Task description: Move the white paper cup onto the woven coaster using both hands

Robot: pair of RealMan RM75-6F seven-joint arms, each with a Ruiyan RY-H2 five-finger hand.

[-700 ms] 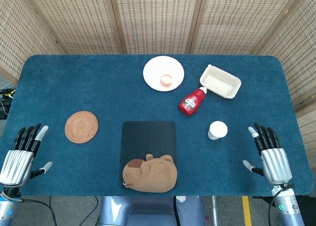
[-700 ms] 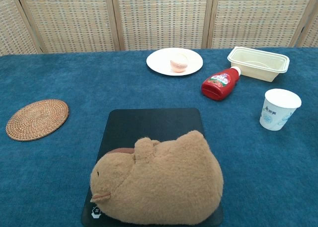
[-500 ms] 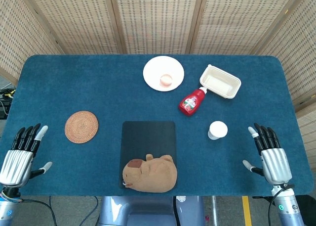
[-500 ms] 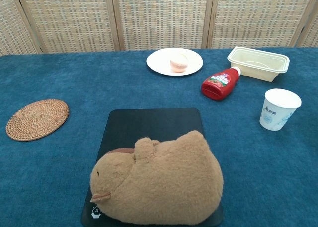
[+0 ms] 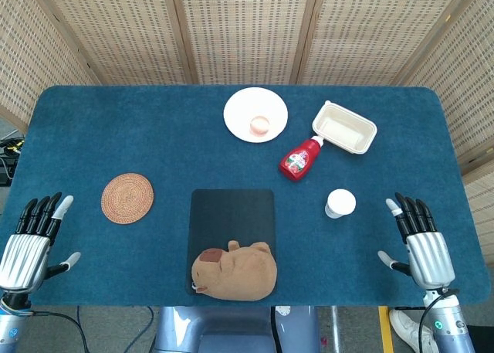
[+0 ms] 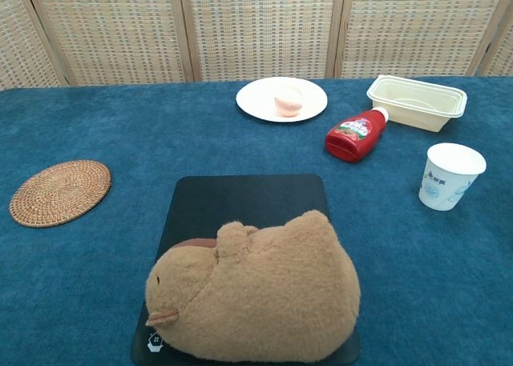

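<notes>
The white paper cup [image 5: 340,203] [image 6: 451,176] stands upright on the blue table, right of centre. The round woven coaster [image 5: 127,198] [image 6: 61,191] lies flat on the left side, with nothing on it. My right hand [image 5: 421,243] rests near the table's front right corner, fingers spread and empty, a short way right of the cup. At the front left corner my left hand [image 5: 31,243] is likewise spread and empty, left of the coaster. Neither hand shows in the chest view.
A brown plush animal [image 5: 235,270] lies on a black mat [image 5: 231,214] at front centre, between cup and coaster. Further back are a white plate [image 5: 255,113] with a small pink item, a red ketchup bottle [image 5: 300,159] on its side, and a cream tray [image 5: 344,127].
Both hands have stayed practically where they were. The cup, coaster and other objects have not moved.
</notes>
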